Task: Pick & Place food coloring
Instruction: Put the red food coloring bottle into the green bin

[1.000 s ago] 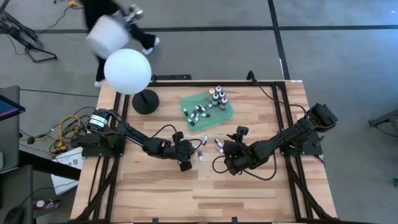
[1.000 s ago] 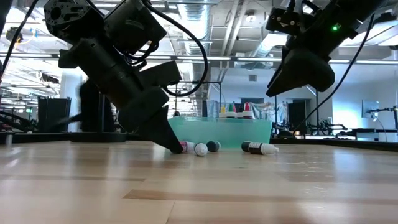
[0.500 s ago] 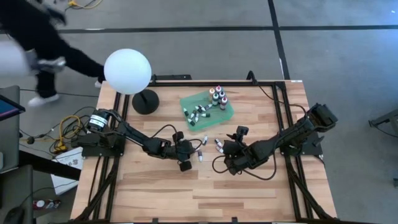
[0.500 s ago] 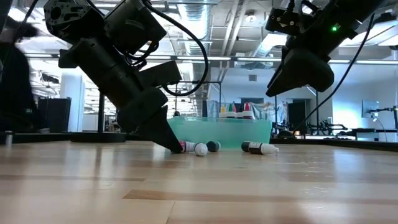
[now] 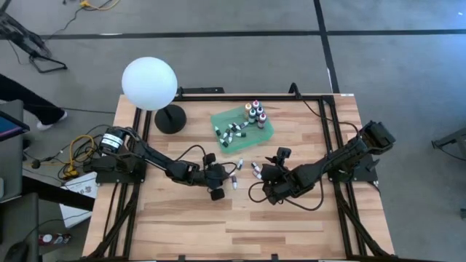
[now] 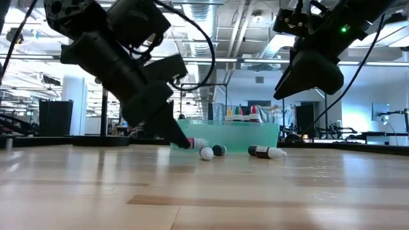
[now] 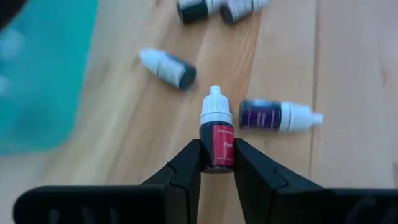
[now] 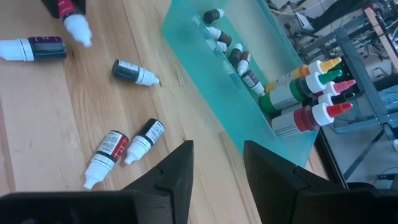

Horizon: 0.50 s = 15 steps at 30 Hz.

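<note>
Wooden table [image 5: 240, 218] lies bare across its whole near half, from about four o'clock round to eight o'clock, so open room sits there. Crowding is at the centre and toward twelve o'clock, where the green tray [image 5: 265, 133] holds upright bottles [image 5: 255, 113] and small droppers lying flat [image 5: 231, 133]. A white globe lamp [image 5: 149, 83] stands at the ten o'clock corner.

At the table's centre the left gripper [image 7: 217, 163] reaches in low from nine o'clock, its arm slanting steeply down toward the wood. Its fingers [image 7: 186, 167] are clamped on a red dropper bottle [image 7: 216, 142], white tip pointing away from the wrist. A purple dropper [image 7: 278, 115] lies just beside it, and three more lie loose [image 8: 127, 144] between the grippers and the tray.

From three o'clock the right gripper [image 8: 217, 168] hangs above the table just beside those loose droppers, its fingers parted and holding nothing.
</note>
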Available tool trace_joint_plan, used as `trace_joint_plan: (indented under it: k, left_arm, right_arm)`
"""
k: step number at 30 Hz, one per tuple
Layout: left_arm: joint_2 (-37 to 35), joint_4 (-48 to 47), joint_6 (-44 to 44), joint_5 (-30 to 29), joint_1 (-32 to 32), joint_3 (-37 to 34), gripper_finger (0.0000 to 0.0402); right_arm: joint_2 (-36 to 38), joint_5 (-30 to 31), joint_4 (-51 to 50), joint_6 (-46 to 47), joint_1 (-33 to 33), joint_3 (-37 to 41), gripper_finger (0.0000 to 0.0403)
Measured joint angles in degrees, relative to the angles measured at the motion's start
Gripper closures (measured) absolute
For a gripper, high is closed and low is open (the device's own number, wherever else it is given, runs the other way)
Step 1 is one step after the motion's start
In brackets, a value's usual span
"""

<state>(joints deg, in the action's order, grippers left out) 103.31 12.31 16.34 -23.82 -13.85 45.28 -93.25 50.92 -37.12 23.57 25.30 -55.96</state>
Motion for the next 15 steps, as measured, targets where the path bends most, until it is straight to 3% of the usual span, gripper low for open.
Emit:
trace_joint_plan:
  k: [9,15]
  left_arm:
    - [-9.05,-2.60,-7.48,-8.21,0.68,0.00,0.0330]
    - [-12.57,-2.48,-14.30,-12.66,6.55,0.02,0.0330]
  right_arm:
    - [0.00,0.00,-0.13,0.00,0.00,0.00,0.0269]
    - [0.00,0.00,0.30,0.00,0.00,0.00,0.0269]
